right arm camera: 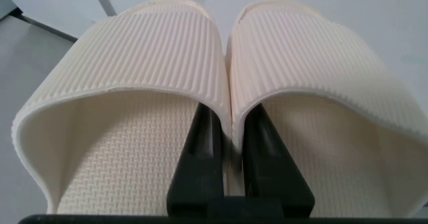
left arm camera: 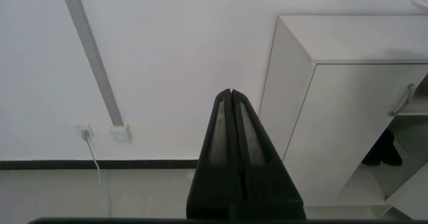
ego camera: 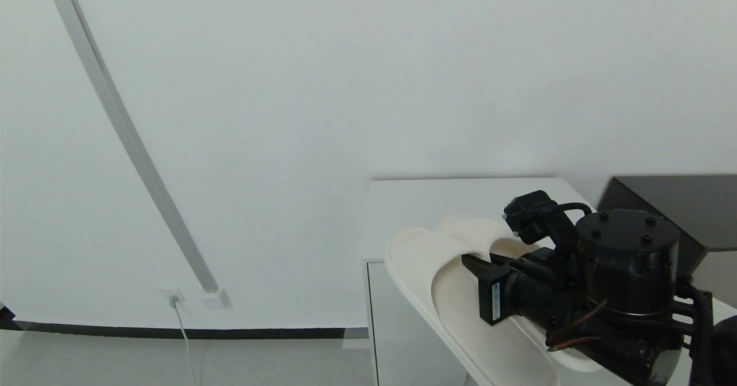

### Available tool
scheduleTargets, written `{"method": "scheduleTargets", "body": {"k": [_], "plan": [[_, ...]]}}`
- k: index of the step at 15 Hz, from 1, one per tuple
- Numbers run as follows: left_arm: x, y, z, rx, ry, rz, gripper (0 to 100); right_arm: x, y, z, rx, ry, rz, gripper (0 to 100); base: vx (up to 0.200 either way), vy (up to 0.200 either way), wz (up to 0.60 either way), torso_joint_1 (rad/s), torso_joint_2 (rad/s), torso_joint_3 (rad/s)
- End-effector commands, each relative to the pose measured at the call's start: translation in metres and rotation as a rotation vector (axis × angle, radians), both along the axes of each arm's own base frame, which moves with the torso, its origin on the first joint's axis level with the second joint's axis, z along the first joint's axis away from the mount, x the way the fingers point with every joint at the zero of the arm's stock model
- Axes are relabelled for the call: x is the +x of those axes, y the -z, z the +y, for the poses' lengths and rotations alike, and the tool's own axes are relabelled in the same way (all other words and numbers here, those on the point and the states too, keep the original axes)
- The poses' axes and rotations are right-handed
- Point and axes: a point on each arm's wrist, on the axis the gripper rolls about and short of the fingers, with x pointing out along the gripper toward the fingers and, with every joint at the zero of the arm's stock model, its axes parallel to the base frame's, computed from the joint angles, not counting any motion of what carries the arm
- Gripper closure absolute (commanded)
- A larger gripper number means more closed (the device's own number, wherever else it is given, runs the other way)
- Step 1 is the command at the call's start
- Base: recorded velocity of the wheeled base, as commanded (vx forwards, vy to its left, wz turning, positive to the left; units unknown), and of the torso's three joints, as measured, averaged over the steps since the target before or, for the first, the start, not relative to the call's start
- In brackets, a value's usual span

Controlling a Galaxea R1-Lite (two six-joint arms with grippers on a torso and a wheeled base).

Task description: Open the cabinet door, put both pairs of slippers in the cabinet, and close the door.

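Observation:
A pair of cream ribbed slippers (ego camera: 429,273) hangs side by side in front of the white cabinet (ego camera: 449,201), toes pointing away from me. My right gripper (right arm camera: 231,150) is shut on the pair, one finger (right arm camera: 199,150) inside each slipper, pinching the two inner strap walls together. My left gripper (left arm camera: 231,97) is shut with nothing in it, held in the air to the left of the cabinet (left arm camera: 334,70). Beside the door panel with its metal handle (left arm camera: 402,100), the cabinet shows an open compartment with dark shoes (left arm camera: 384,150) on a shelf.
A white wall runs behind, with a slanted grey conduit strip (ego camera: 126,132) ending at a wall socket (ego camera: 173,299) with a cable. A dark slab (ego camera: 673,199) stands right of the cabinet. Bare floor lies left of the cabinet.

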Motion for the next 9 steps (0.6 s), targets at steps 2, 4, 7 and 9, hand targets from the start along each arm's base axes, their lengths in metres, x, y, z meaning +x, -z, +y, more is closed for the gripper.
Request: {"method": "scheduleTargets", "body": {"k": [2,4,7,9], "plan": [[0.0001,-0.0001,0.0,0.0,-0.001,0.001,100,0.001,0.0025,0.001,-0.008,0.0,0.005,100,0.0,0.0,0.0,0.0,0.0,0.0],[0.0001,-0.0001,0.0,0.0,-0.001,0.001,100,0.0016,0.0036,0.0016,-0.01,0.001,0.007,100,0.0,0.0,0.0,0.0,0.0,0.0],[0.0001,0.0001,0.0,0.0,-0.001,0.002,100,0.0014,0.0032,0.0014,-0.009,0.0,0.006,100,0.0,0.0,0.0,0.0,0.0,0.0],[0.0001,-0.0001,0.0,0.0,-0.001,0.001,100,0.001,0.0035,0.0009,-0.01,0.0,0.007,100,0.0,-0.2,0.0,0.0,0.0,0.0]]}}
